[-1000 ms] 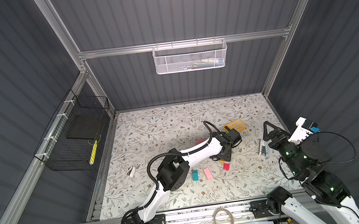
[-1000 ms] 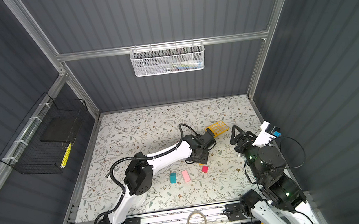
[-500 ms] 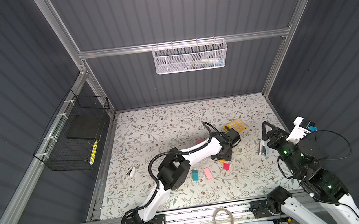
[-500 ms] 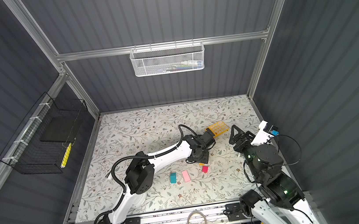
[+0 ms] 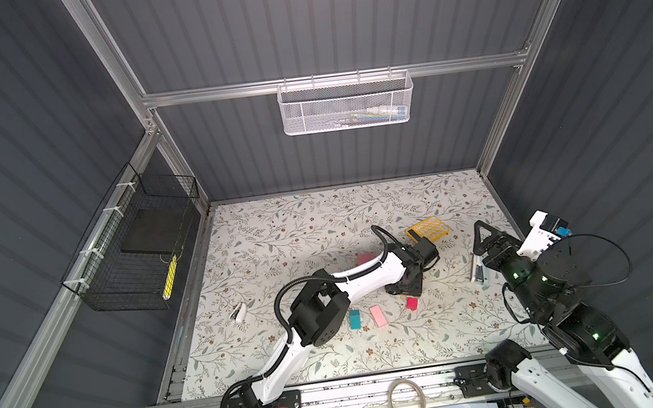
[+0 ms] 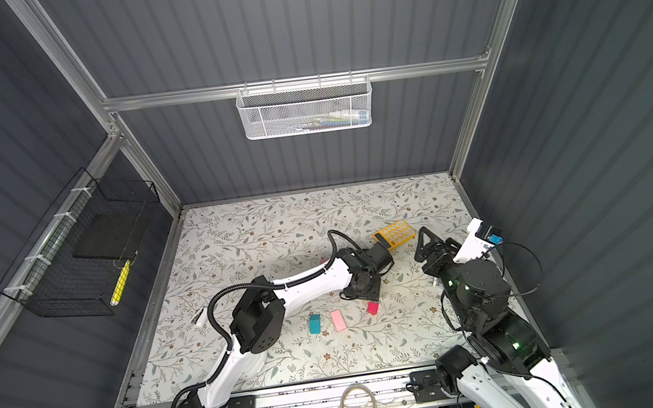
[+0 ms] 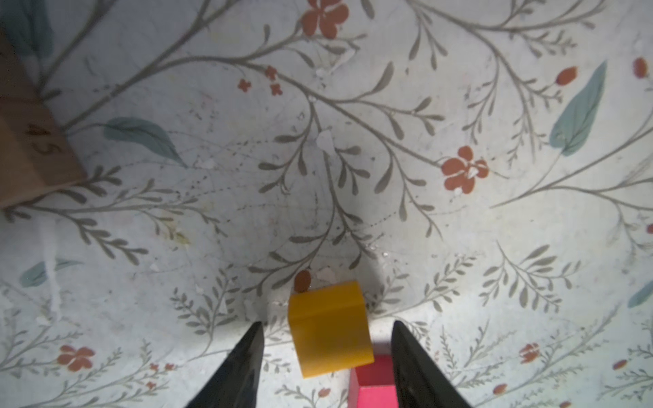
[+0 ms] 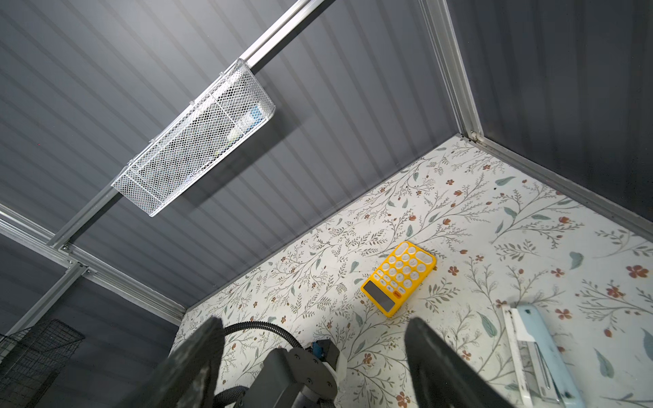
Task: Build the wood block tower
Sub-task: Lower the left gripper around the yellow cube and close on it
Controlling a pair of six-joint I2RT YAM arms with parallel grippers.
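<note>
The left gripper point(image 7: 327, 323) stands spread astride the orange cube point(image 7: 328, 328) on the worktop point(image 7: 353, 141), neither finger touching it. The magenta-red cube point(image 5: 412, 303) sits just beside, at six o'clock in a top view. The gripper should squeeze the flat sides squarely, then lift straight, sparing that neighbour.

The strip of the floral table point(image 5: 317, 214) along the back wall is lying bare, giving free passage. The left arm point(image 5: 362, 278) is stretching across the middle, barring any straight way over it. In the left wrist view the orange cube point(image 7: 330, 328) is sitting between the spread fingers point(image 7: 243, 360) of the left gripper point(image 7: 327, 323), a slim gap showing on each side, while the magenta-red cube point(image 7: 372, 388) is crowding one finger. Bare table is reaching from there to a tan block point(image 7: 28, 152). The teal block point(image 5: 355, 319) and pink slab point(image 5: 378, 316) are lying near each other, leaving a narrow lane
</note>
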